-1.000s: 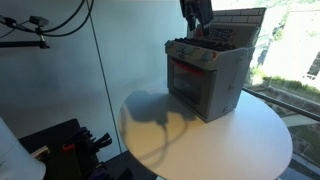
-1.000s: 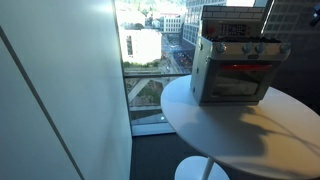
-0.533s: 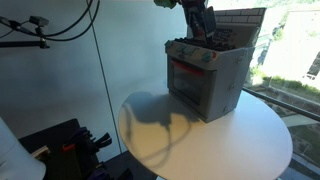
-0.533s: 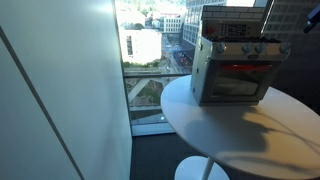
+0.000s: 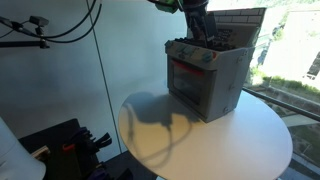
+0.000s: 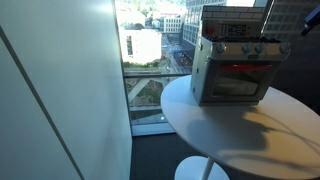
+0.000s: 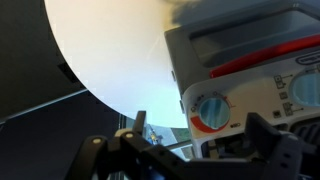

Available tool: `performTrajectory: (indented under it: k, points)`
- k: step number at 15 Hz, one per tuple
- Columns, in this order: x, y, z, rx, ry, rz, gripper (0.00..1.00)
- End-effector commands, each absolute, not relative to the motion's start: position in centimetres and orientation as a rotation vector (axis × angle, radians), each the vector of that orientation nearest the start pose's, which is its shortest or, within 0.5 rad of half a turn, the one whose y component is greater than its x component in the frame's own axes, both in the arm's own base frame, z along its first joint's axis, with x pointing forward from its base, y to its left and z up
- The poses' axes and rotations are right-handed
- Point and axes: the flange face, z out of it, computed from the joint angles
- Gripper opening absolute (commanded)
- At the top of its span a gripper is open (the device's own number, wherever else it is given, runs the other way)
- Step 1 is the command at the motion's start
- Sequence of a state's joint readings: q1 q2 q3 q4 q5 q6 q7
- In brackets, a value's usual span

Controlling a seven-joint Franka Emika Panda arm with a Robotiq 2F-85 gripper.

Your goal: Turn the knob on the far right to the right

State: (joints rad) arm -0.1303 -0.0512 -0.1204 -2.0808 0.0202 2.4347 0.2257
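A grey toy oven (image 5: pixel 205 85) with a red-trimmed door stands on a round white table (image 5: pixel 230 140); it shows in both exterior views (image 6: pixel 235 75). A row of small knobs (image 6: pixel 250 50) runs along its top front. In the wrist view a blue knob (image 7: pixel 210 112) with a red ring sits between the two dark fingers of my gripper (image 7: pixel 200 135). The gripper is open and not touching the knob. In an exterior view my gripper (image 5: pixel 205 35) hangs just above the oven's knob row. A second knob (image 7: pixel 305 92) shows at the right edge.
The table (image 6: pixel 250 125) stands next to a floor-to-ceiling window (image 6: pixel 150 60), with a wall panel (image 5: pixel 60 70) beside it. Black equipment lies on a dark stand past the table edge, and cables hang in the air. The oven's back panel (image 5: pixel 240 25) rises behind my gripper.
My gripper has come down and forward a little toward the oven's knob row. The oven has not moved.
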Motion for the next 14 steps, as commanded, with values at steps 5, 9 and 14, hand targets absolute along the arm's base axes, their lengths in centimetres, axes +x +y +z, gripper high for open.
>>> performTrajectory:
  k: [5, 9, 14]
  points:
    - [55.8, -15.1, 47.3, -2.953, 0.762, -0.659, 1.00]
    - [56.4, -15.0, 46.1, -2.942, 0.761, -0.701, 1.00]
    - [57.0, -14.3, 45.8, -2.932, 0.735, -0.760, 1.00]
